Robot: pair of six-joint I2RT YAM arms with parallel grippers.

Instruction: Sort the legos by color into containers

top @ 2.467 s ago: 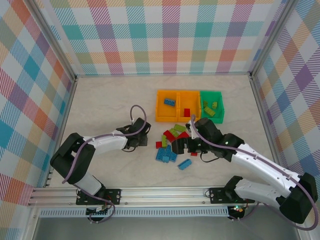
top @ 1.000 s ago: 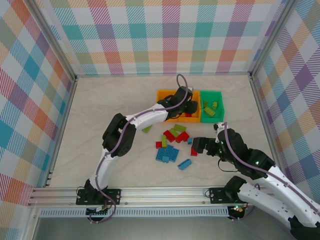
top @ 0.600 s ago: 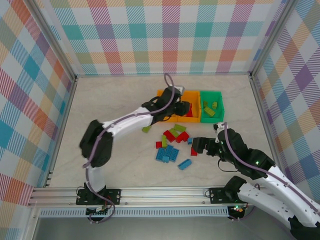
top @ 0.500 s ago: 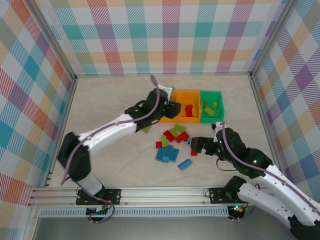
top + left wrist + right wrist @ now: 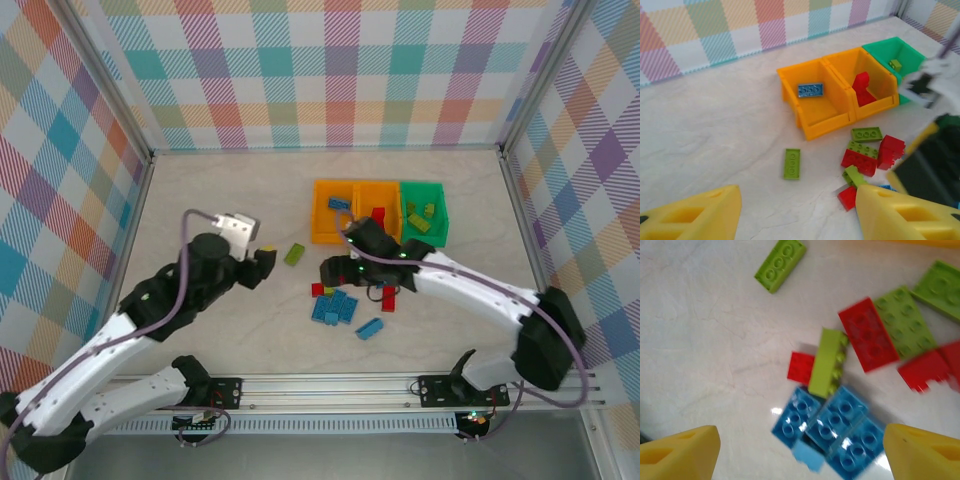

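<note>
Barely begun: a few bricks point(image 5: 810, 90) lie in the three bins point(image 5: 826, 124), most remain heaped on the tabletop point(image 5: 220, 210), while left claw point(image 5: 799, 200) and right claw point(image 5: 801, 440) gape wide, empty.

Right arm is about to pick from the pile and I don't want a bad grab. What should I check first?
1. Right end effector open, empty: ok.
2. It is above the blue bricks: ok.
3. A single one stands apart for a clean grasp: ok, one lies clear of the packed ones.
4. Left end effector open, clear of the pile: ok.
5. Left orange bin, with its blue brick, unobstructed: ok.
</note>
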